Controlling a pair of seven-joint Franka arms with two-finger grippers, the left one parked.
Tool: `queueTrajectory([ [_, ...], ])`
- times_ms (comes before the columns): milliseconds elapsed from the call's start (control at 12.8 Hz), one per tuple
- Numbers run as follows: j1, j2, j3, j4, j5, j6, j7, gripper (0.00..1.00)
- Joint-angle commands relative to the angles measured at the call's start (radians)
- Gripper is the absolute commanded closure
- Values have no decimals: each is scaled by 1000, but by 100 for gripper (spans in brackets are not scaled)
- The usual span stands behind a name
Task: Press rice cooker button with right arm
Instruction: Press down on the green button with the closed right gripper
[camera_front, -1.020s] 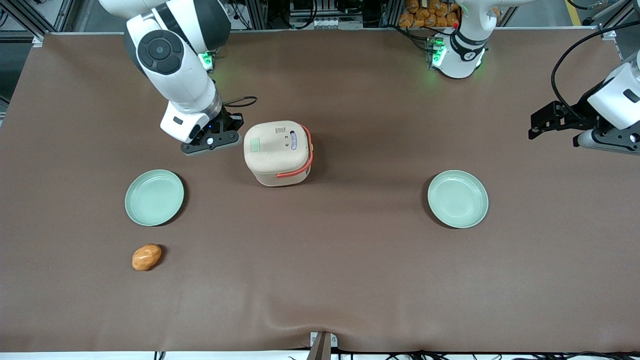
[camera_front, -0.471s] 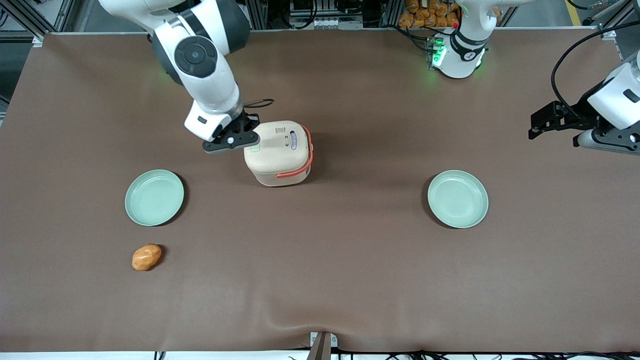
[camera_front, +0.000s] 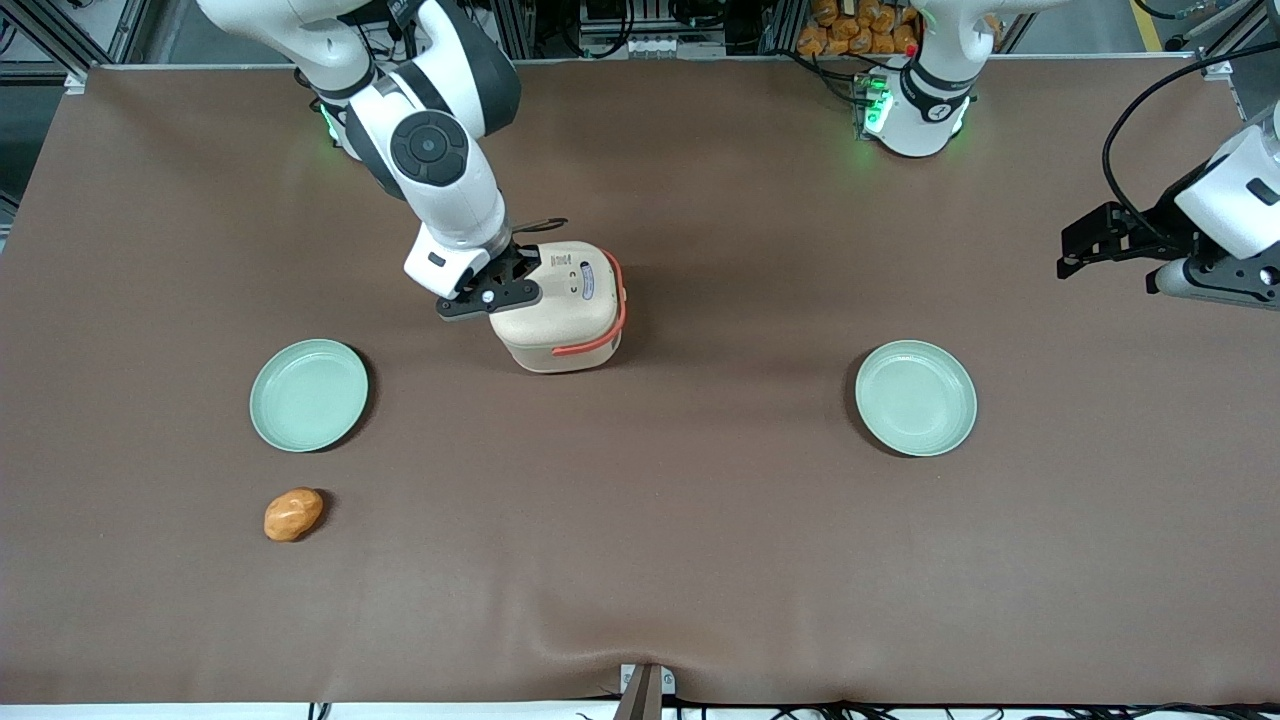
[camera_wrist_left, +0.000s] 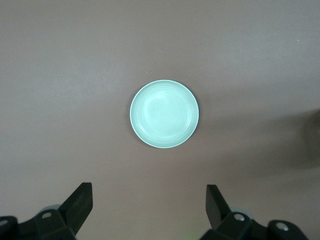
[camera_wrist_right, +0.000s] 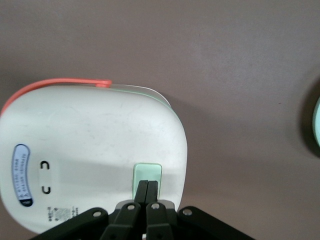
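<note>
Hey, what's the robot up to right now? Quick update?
Hand shut, fingertips together over the cooker, right at its button. Contact not confirmed. Nothing in the way; plates and the orange lump sit well clear.

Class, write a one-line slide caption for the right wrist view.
Shut gripper poised over the mint button on the beige rice cooker lid.

front: high, whole table (camera_front: 700, 560) | wrists: straight down, close | shared: rice cooker (camera_front: 556, 310), plates
</note>
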Motion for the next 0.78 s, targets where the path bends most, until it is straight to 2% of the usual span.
queueTrajectory([
  [0, 4, -17, 5, -27, -26, 18, 37, 100],
  [706, -2, 4, 5, -64, -27, 64, 98, 100],
])
